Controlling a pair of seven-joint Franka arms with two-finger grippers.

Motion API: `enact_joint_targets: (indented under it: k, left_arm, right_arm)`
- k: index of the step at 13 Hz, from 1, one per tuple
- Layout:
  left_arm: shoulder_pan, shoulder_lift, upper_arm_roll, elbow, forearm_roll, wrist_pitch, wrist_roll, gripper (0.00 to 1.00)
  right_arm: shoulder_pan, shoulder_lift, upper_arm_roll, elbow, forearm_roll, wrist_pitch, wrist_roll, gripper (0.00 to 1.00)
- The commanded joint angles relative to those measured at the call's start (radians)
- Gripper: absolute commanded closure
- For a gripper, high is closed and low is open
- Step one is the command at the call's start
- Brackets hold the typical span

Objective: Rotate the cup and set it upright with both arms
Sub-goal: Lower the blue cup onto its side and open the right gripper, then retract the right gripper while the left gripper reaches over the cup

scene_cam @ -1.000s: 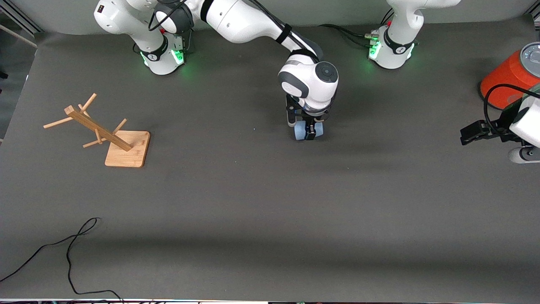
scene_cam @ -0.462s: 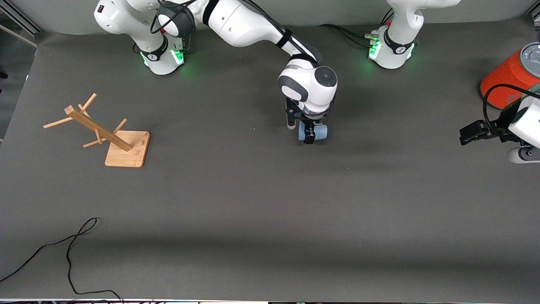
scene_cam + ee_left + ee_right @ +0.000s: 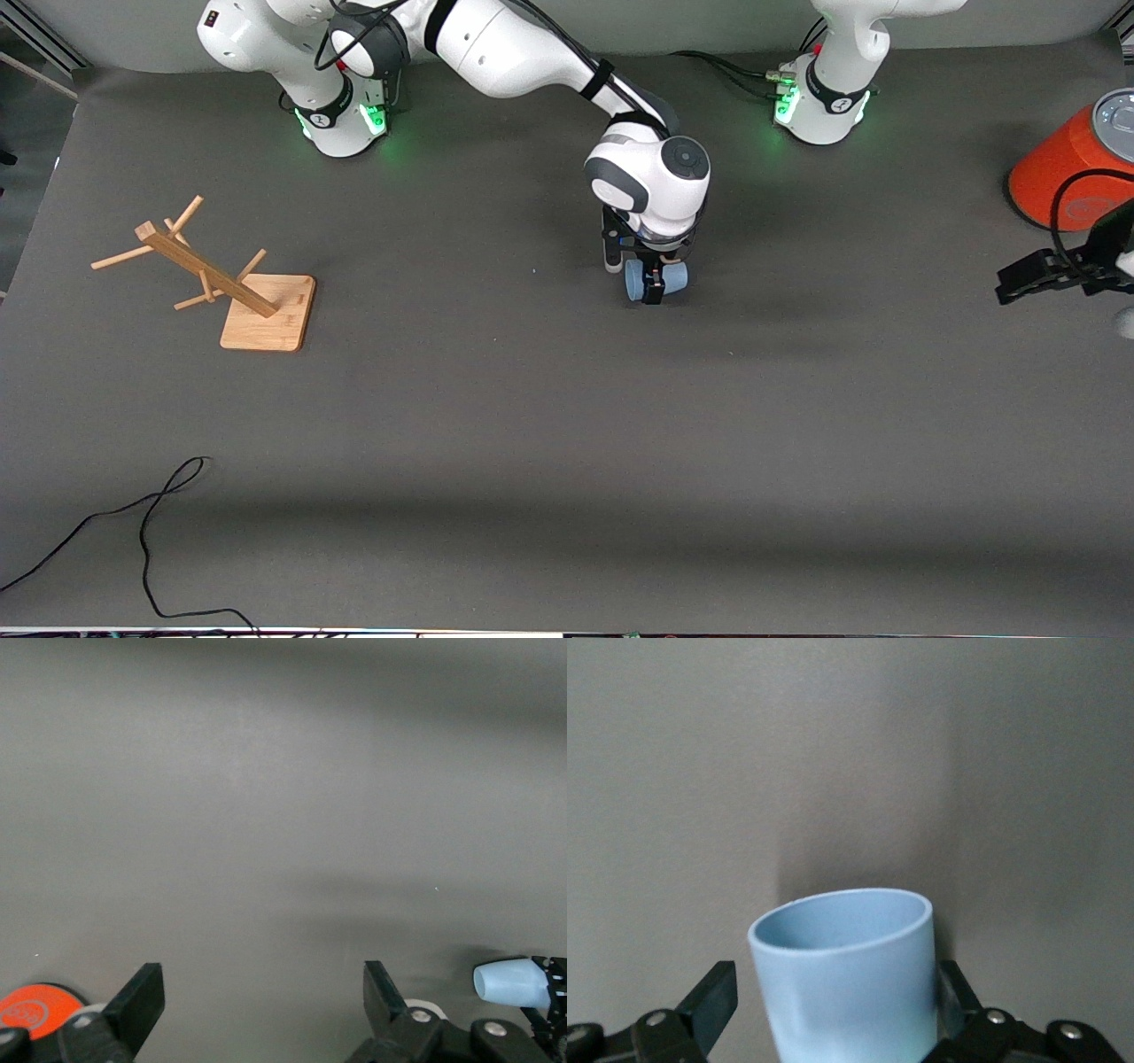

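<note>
Two white robot arms work at one grey tabletop (image 3: 549, 461): the right arm (image 3: 523, 53) and the left arm (image 3: 842, 53), each on one green-lit base, so two lit bases in all. Each arm carries one black two-finger tool, two tools together: the right tool (image 3: 654, 282) and the left tool (image 3: 1019, 285). There is one light-blue cup (image 3: 636, 280), one wooden rack (image 3: 213, 275) with one flat square foot and one slanted post bearing several pegs, one orange-red cylinder (image 3: 1059, 168) with one grey lid, and one loose black cable (image 3: 146, 532).
</note>
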Motion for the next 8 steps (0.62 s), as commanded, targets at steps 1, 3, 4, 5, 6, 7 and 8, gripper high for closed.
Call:
enact_joint_targets:
  k: [1,3,4,5,6,7,8]
  left_arm:
    - [-0.013,0.002,-0.004,0.01,-0.004,-0.037,0.013,0.0]
    - [-0.024,0.001,-0.026,0.01,-0.006,-0.086,0.004,0.0]
    - [-0.024,0.001,-0.045,0.01,-0.006,-0.124,-0.001,0.0]
    - [-0.024,0.001,-0.064,0.012,-0.003,-0.135,-0.004,0.0]
    - [-0.024,-0.002,-0.081,0.006,-0.006,-0.152,-0.007,0.0]
    - [-0.024,-0.008,-0.101,0.003,-0.007,-0.178,-0.01,0.0]
    - [-0.03,-0.007,-0.119,0.003,-0.01,-0.198,-0.043,0.0]
  right_arm:
    - [-0.007,-0.107,0.004,0.002,0.01,-0.14,-0.028,0.0]
    - [-0.021,-0.197,0.004,0.0,0.032,-0.258,-0.079,0.0]
    - [-0.038,-0.248,0.004,0.0,0.055,-0.323,-0.131,0.0]
    - [-0.071,-0.301,0.003,-0.003,0.075,-0.39,-0.21,0.0]
    - [-0.108,-0.353,0.003,-0.006,0.085,-0.462,-0.305,0.0]
    - [-0.151,-0.413,0.0,-0.015,0.086,-0.531,-0.4,0.0]
    - [-0.201,-0.476,-0.002,-0.032,0.086,-0.596,-0.52,0.0]
